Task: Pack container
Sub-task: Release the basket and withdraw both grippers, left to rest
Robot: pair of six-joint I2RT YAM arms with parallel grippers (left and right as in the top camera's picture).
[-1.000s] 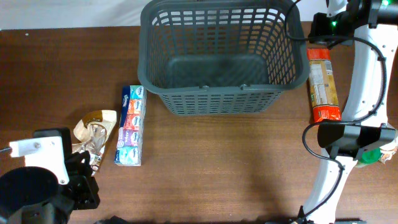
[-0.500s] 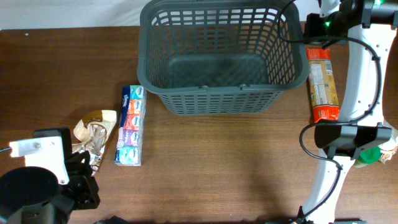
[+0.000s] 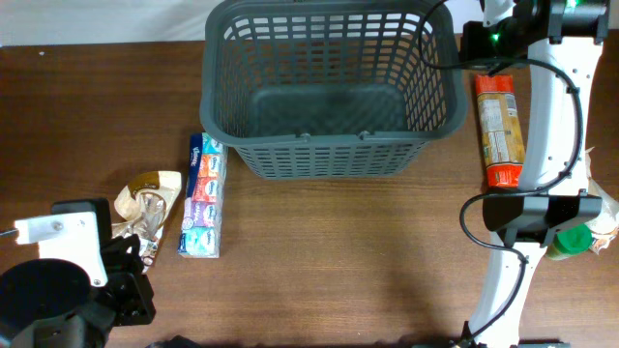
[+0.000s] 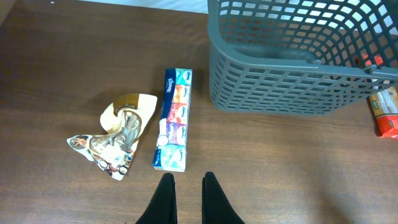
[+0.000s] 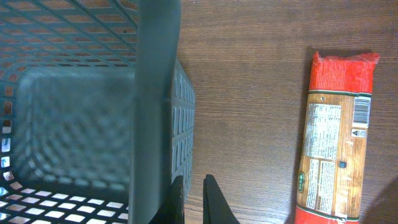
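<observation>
The container, a large dark grey slotted basket [image 3: 329, 147], stands empty at the back middle of the table; it also shows in the left wrist view [image 4: 292, 87] and the right wrist view [image 5: 155, 93]. My right gripper [image 3: 477, 43] [image 5: 191, 182] is shut, its fingers just outside the basket's right wall and against it. A red and brown packet [image 3: 500, 130] [image 5: 336, 137] lies right of the basket. My left gripper [image 3: 126, 282] [image 4: 186, 182] is shut and empty, near the front left, above bare table below a tissue pack [image 3: 203, 208] [image 4: 174, 127].
A crumpled tan snack bag [image 3: 145, 208] [image 4: 118, 143] lies left of the tissue pack. A green object [image 3: 571, 239] sits by the right arm's base at the right edge. The tabletop is dark brown wood.
The basket has slid to the left, and my right gripper has moved left with it along its right wall. The left arm has not moved.
</observation>
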